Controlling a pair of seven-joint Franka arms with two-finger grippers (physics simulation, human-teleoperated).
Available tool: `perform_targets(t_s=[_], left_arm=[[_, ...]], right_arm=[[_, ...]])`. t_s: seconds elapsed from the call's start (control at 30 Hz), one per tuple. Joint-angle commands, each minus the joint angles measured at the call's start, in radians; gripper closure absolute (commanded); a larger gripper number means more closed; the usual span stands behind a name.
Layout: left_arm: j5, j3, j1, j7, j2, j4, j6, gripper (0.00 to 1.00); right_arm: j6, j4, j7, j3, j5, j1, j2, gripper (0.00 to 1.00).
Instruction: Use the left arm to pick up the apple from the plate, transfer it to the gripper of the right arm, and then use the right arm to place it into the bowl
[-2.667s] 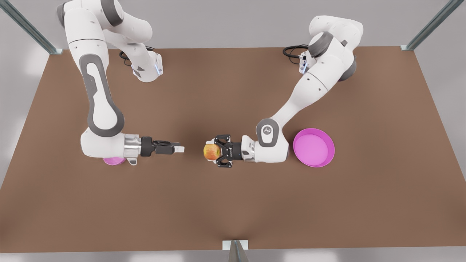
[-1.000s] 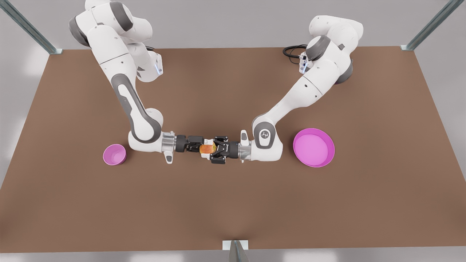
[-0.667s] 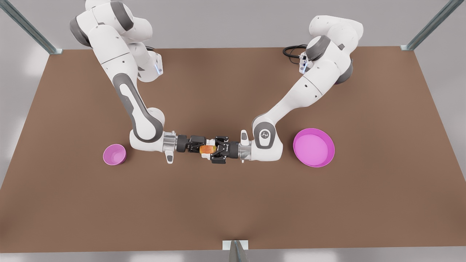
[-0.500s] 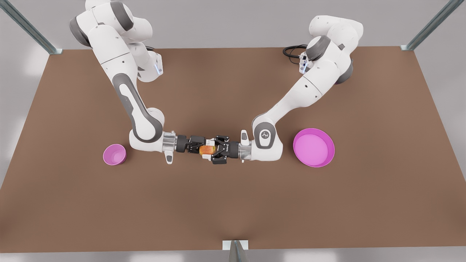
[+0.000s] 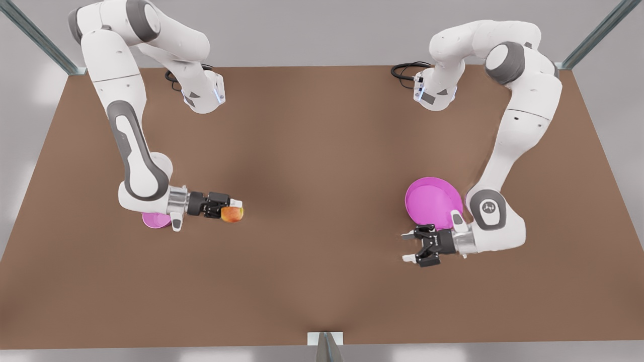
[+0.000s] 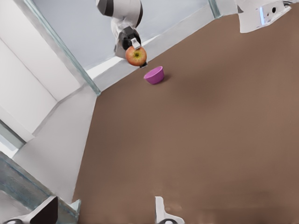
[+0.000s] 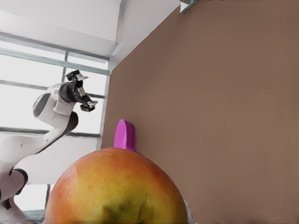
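The yellow-red apple (image 5: 233, 214) hangs above the table with my right gripper (image 5: 234, 211) shut on it, on the front view's left. The right wrist view has the apple (image 7: 117, 191) close up. The small pink bowl (image 5: 152, 220) sits partly hidden under that arm's wrist; the left wrist view shows the bowl (image 6: 154, 74) below the held apple (image 6: 136, 56). My left gripper (image 5: 408, 247) stands open with nothing in it, just in front of the pink plate (image 5: 427, 201) on the front view's right. From the right wrist the plate (image 7: 124, 135) appears edge-on, with the left gripper (image 7: 83, 97) beyond it.
Both arm bases (image 5: 204, 95) (image 5: 432, 93) stand at the table's far edge, with black cable loops beside them. A metal bracket (image 5: 325, 339) sits at the middle of the near edge. Brown tabletop stretches between the two grippers.
The apple has passed from the left gripper to the right. The left gripper has opened and drawn back beside the plate; the right gripper has carried the apple toward the bowl.
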Motion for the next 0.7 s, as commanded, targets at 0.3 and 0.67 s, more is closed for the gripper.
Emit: perform_targets(t_s=[0.3,0.67], left_arm=[[0.681,0.587,-0.435,-2.272,-0.614,0.055,-0.58,0.0],[0.681,0.587,-0.435,-2.266,-0.652,-0.019,-0.486,0.0]], right_arm=[[-0.066,0.051,-0.048,-0.015,-0.64,-0.239,0.01,0.25],[0.0,0.157,-0.045,-0.024,-0.911,-0.3,0.107,0.24]])
